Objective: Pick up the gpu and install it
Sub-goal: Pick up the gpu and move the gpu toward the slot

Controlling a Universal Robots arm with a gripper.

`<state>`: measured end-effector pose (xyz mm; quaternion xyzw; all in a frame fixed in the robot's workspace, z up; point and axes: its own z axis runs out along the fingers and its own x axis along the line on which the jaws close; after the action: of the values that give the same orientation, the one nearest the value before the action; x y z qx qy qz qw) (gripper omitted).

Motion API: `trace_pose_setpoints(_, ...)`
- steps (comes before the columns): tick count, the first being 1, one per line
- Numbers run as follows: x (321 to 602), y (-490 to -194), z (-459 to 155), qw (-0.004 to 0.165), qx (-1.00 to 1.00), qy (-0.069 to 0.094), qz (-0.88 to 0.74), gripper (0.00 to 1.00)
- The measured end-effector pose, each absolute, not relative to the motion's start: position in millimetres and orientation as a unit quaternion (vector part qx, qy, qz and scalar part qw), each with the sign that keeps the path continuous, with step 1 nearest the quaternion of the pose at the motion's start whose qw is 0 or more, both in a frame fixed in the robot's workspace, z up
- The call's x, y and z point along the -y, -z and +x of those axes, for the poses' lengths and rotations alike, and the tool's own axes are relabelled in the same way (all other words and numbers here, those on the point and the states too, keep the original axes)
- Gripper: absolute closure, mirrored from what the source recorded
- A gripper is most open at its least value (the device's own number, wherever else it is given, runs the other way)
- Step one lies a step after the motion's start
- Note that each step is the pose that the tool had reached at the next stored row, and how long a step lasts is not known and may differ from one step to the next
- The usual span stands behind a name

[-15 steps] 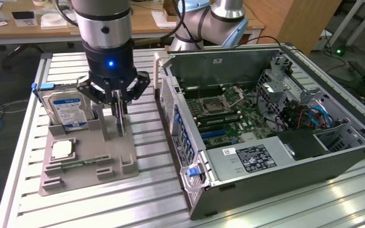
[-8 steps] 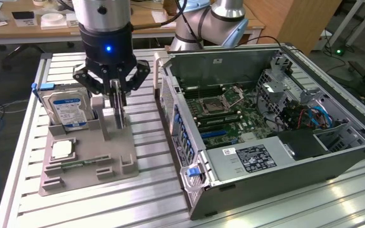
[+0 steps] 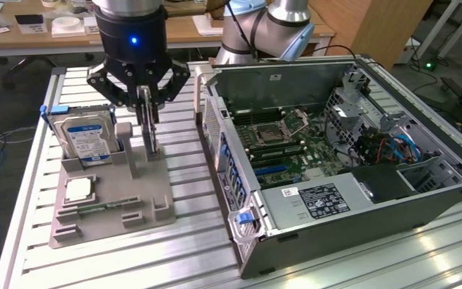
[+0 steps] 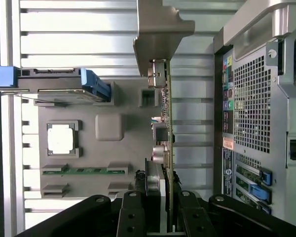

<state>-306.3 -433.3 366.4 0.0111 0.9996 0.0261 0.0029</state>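
Note:
The gpu (image 3: 149, 135) is a thin card standing on edge over the grey holder tray (image 3: 110, 223), to the exterior view's left of the open computer case (image 3: 335, 156). My gripper (image 3: 147, 109) comes down from above and is shut on the card's upper edge. The wrist view shows the gpu (image 4: 168, 123) edge-on, with its silver bracket (image 4: 160, 29) at the far end and my fingers (image 4: 135, 210) pressed on either side. Whether its lower edge still sits in the tray's slot is hidden.
A silver hard drive with a blue label (image 3: 86, 138) stands at the tray's back. A processor chip (image 3: 80, 189) and a memory stick (image 3: 103, 208) lie in the tray. The case's motherboard (image 3: 295, 150) is exposed. A second robot arm (image 3: 263, 30) stands behind the case.

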Motion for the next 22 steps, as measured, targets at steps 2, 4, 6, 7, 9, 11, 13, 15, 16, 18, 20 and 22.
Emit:
trace_pose_setpoints(2, 433.3, -372.9, -306.3, 0.003, -1.0, -0.026, 0.011, 0.72)
trace_pose_setpoints(4, 433.3, -379.6, -306.3, 0.003, -1.0, -0.026, 0.011, 0.72)
trace_pose_setpoints(6, 433.3, -385.5, -306.3, 0.003, -1.0, -0.026, 0.011, 0.72)
trace_pose_setpoints(7, 433.3, -388.3, -306.4, 0.003, -1.0, -0.026, 0.011, 0.72)
trace_pose_setpoints(9, 433.3, -392.0, -306.4, 0.003, -1.0, -0.026, 0.011, 0.72)
trace_pose_setpoints(11, 433.3, -392.2, -306.3, 0.003, -1.0, -0.026, 0.011, 0.72)
trace_pose_setpoints(13, 433.3, -392.3, -306.3, 0.003, -1.0, -0.026, 0.011, 0.72)
trace_pose_setpoints(15, 433.4, -392.5, -305.6, 0.003, -1.0, -0.026, 0.011, 0.72)
trace_pose_setpoints(16, 433.4, -392.5, -304.2, 0.003, -1.0, -0.026, 0.011, 0.72)
trace_pose_setpoints(18, 433.3, -392.4, -300.4, 0.003, -1.0, -0.026, 0.011, 0.72)
trace_pose_setpoints(20, 433.3, -392.4, -295.9, 0.003, -1.0, -0.026, 0.011, 0.72)
trace_pose_setpoints(22, 433.3, -392.4, -291.7, 0.003, -1.0, -0.026, 0.011, 0.72)
